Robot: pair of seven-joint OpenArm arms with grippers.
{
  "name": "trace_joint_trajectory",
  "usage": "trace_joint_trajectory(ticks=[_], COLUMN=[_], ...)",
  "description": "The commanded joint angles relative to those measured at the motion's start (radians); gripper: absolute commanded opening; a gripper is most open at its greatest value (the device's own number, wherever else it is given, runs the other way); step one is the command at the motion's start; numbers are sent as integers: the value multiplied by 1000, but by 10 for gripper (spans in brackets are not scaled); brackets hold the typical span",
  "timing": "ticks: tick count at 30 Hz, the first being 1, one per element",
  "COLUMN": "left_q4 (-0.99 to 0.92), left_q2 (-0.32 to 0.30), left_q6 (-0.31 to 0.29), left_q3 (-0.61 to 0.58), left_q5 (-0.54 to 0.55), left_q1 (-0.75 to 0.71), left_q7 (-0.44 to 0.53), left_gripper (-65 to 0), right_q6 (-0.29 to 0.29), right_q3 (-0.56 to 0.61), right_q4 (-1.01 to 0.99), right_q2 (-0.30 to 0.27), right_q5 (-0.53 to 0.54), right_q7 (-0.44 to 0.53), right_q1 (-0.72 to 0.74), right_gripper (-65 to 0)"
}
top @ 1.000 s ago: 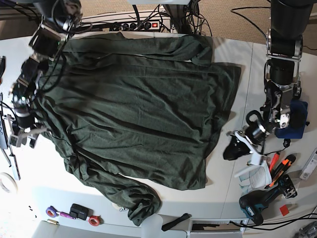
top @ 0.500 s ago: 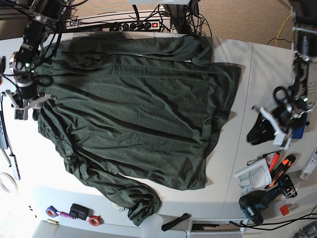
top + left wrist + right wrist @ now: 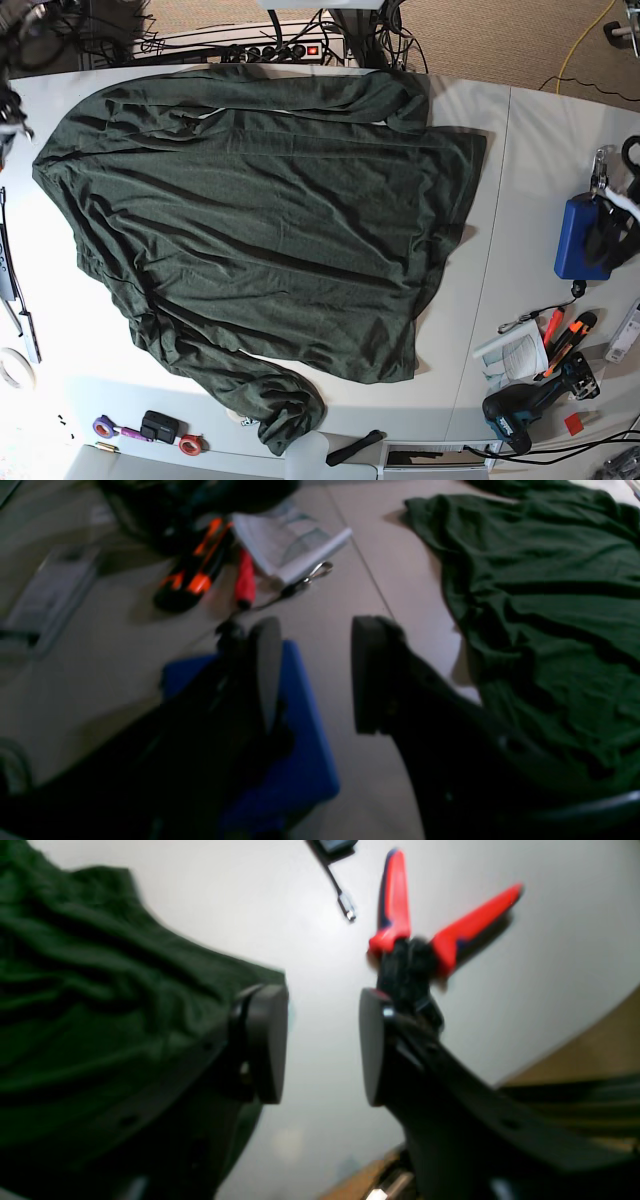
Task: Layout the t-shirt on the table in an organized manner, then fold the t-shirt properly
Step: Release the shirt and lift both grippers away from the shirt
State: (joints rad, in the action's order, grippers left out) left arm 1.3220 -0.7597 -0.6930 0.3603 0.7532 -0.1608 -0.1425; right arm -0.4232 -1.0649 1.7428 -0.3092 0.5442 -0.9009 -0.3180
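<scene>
the t-shirt (image 3: 260, 230) lies spread but creased on the counter (image 3: 480, 330); left claw (image 3: 312, 675) and right claw (image 3: 322, 1040) both released, holding nothing; likely fault: folding traps wrinkles and the bunched near sleeve (image 3: 285, 415).

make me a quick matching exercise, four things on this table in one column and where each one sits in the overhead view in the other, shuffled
Things:
1. t-shirt
2. blue pouch
3. power drill
4. power strip

Places in the base view:
A. far edge, behind the table
B. near right corner
C. right side, beside the seam's outer panel
D. spread over the middle and left

Pairs: 1-D, 2-C, 3-B, 4-A
</scene>
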Motion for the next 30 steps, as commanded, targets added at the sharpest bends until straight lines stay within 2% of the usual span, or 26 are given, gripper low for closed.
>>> trace_joint_trajectory(ticks=[1, 5, 11, 16, 19, 30], left_q4=[13, 13, 14, 14, 14, 14], left_q2=[-27, -19, -19, -19, -19, -19], left_q6=[-5, -5, -5, -5, -5, -5], left_q3=[14, 13, 13, 13, 13, 13], left_q5=[26, 26, 37, 37, 43, 70], left_q1=[3, -8, -8, -8, -8, -8], left_q7=[27, 24, 10, -16, -15, -17], left_gripper=[-408, -408, -408, -408, -408, -408], right_q6=[-24, -52, -53, -79, -104, -105], right_q3=[-36, -104, -108, -108, -108, -106], right_q4=[16, 9, -132, -303, -365, -397], right_q2=[-15, 8, 64, 65, 66, 68], right_q5=[53, 177, 417, 443, 515, 552], right_q7=[13, -2, -63, -64, -69, -116], right_q1=[-20, -81, -75, -50, -44, -28], right_gripper=[-400, -399, -399, -399, -399, -399])
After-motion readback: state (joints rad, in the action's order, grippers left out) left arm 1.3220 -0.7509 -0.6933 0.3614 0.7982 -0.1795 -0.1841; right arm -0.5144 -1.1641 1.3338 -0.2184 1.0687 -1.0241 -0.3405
